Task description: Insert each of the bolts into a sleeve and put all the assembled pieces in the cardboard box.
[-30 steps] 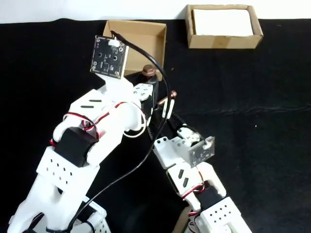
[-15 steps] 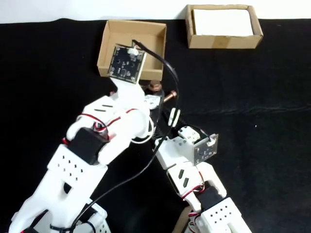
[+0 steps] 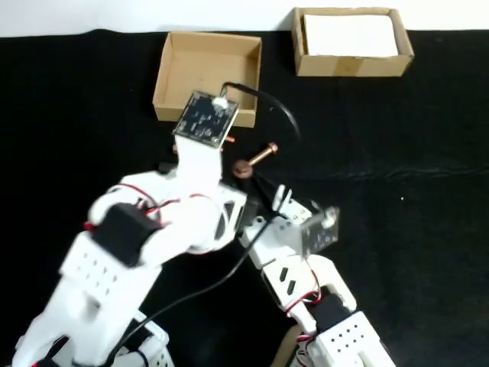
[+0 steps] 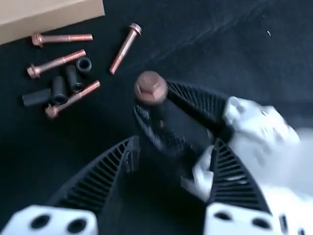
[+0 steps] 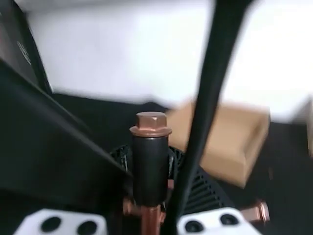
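Copper bolt point(image 5: 151, 125), seated in its black sleeve point(image 5: 149, 166): clamped in your right gripper point(image 5: 149, 193), short of the cardboard box point(image 3: 208, 73). Left gripper point(image 4: 174, 143): jaws apart, empty, had drawn back from the box. Loose bolts point(image 4: 62, 37) awaited you; boxing this piece looked due.

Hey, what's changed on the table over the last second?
The left arm drew back from the cardboard box toward the bases, and the sleeved bolt came back with it, now in the right gripper. The cardboard box and the loose bolt stayed put.
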{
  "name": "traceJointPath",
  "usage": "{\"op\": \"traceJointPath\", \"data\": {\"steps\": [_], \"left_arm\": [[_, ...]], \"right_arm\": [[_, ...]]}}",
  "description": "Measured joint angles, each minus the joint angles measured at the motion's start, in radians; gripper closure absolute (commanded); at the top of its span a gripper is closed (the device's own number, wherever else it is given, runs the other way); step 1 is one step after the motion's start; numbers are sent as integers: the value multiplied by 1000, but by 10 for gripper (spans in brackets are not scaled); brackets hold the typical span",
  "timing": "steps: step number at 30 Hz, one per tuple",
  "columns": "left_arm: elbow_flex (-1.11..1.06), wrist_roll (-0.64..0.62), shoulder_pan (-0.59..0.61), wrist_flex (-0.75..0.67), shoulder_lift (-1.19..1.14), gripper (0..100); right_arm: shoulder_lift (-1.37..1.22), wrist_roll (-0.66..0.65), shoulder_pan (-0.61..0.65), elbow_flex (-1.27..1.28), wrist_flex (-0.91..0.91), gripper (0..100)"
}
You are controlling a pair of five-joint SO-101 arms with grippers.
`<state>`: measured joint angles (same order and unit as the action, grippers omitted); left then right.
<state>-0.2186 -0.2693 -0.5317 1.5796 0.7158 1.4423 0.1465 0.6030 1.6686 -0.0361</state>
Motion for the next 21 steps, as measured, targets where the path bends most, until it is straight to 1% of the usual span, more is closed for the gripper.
{"op": "traceJointPath", "data": {"steps": [1, 3, 5, 7, 9, 10, 13, 16, 19, 21], "left_arm": [[48, 17, 0, 44, 0, 756], [150, 69, 17, 126, 0, 803], [253, 123, 74, 163, 18, 868], [315, 181, 170, 176, 64, 933], [328, 256, 287, 181, 120, 991], [319, 295, 344, 183, 146, 992], [230, 399, 517, 183, 213, 990], [69, 451, 658, 138, 276, 990], [-147, 462, 793, 23, 333, 990], [-315, 462, 852, -91, 356, 990]], "right_arm": [[0, 23, -6, -14, 55, 992], [-5, 40, -17, -68, 152, 992], [-38, 48, -17, -141, 203, 992], [-110, 51, -20, -216, 221, 992], [-218, 51, -20, -305, 226, 992], [-282, 51, -20, -358, 232, 992], [-500, 51, -31, -534, 235, 992], [-735, 51, -60, -738, 235, 992], [-976, 51, -91, -950, 235, 992], [-1134, 51, -103, -1088, 235, 992]]}}
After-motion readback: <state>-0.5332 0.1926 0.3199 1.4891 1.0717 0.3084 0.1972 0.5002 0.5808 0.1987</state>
